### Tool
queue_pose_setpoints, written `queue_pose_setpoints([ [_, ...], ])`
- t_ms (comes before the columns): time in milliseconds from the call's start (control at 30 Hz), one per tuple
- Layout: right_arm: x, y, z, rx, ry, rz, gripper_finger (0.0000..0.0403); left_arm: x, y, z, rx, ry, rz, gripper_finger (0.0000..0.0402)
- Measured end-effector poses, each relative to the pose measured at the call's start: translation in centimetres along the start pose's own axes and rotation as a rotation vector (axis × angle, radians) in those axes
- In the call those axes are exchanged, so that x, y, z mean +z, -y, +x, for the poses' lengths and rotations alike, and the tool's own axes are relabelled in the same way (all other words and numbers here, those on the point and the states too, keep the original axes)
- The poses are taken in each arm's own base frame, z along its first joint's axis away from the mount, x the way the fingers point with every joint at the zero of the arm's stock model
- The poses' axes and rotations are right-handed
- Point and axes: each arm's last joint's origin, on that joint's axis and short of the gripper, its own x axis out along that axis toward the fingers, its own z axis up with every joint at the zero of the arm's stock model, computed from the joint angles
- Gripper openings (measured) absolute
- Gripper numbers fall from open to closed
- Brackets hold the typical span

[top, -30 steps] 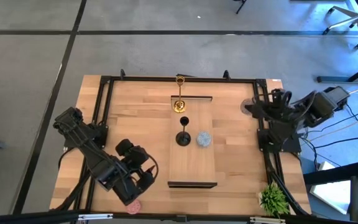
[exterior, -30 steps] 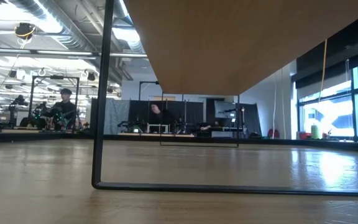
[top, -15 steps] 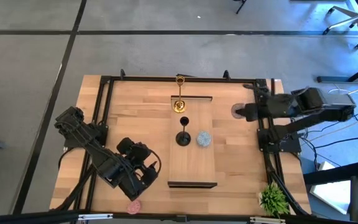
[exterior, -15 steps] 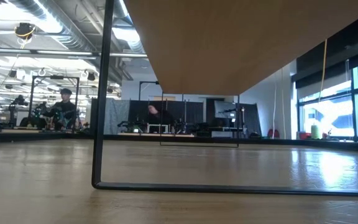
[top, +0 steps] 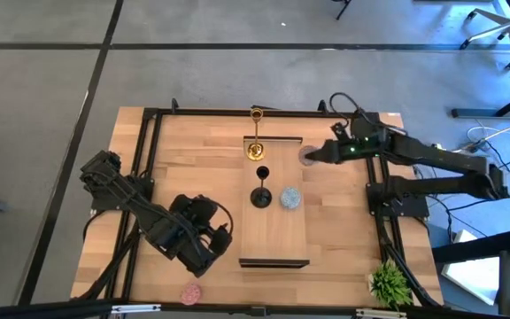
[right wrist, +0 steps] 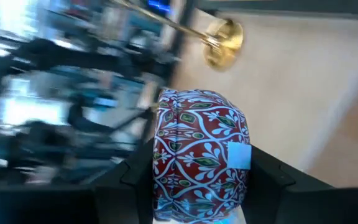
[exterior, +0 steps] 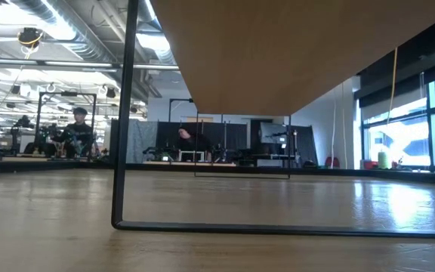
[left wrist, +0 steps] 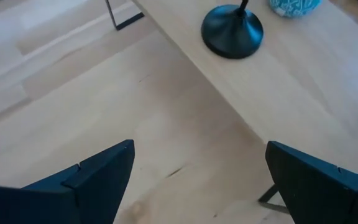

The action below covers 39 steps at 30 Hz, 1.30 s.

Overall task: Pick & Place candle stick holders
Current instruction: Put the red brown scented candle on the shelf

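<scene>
While clamped, patterned holder (right wrist: 201, 152) sits between right fingers (right wrist: 272, 180).

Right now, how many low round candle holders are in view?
3: light-blue speckled one on the raised wooden board; pink speckled one near the table's front-left corner; red-and-blue patterned one in the right gripper.

A gold holder (top: 256, 133) stands at the shelf's far end, a black holder (top: 261, 196) upright mid-shelf, a light-blue one (top: 290, 198) beside it. The pink one (top: 190, 292) lies on the worktop's near edge. A patterned red-and-white one (right wrist: 201, 152) sits clamped in the right claw (top: 311, 156).
</scene>
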Motion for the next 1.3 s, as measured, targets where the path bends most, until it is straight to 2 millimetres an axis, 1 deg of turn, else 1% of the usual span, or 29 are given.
queue_pose_setpoints([
  [33,0.3,0.6,0.3,0.038,0.006,0.022,0.0167,0.0,0.0,0.0,-0.001,0.0,-0.015,0.0361],
  [100,0.8,1.8,0.6,0.053,0.022,0.088,0.0167,0.0,0.0,0.0,-0.001,0.0,-0.044,0.0361],
  [167,1.1,2.7,0.5,0.006,0.037,0.141,0.0167,-0.1,0.0,-0.1,-0.004,-0.001,-0.066,0.0361],
  [267,1.5,3.3,0.4,-0.031,0.047,0.181,0.0167,-0.3,0.0,-0.3,-0.009,0.004,-0.087,0.0361],
  [433,1.6,3.5,0.9,-0.035,0.019,0.235,0.0168,-0.3,0.0,-0.3,-0.011,0.022,-0.094,0.0361],
  [633,1.6,4.3,2.7,-0.07,-0.061,0.28,0.0168,0.0,0.0,-0.1,-0.008,0.066,-0.094,0.0361],
  [833,1.9,4.6,4.2,-0.062,-0.067,0.294,0.0168,0.3,0.0,0.0,-0.001,0.069,-0.076,0.0361],
  [1100,2.0,5.2,4.9,-0.09,-0.079,0.308,0.0172,0.3,0.0,0.0,0.002,0.069,-0.073,0.0361],
  [1300,2.0,5.2,5.1,-0.08,-0.094,0.307,0.0175,0.3,-0.1,0.0,0.004,0.083,-0.07,0.0361],
])
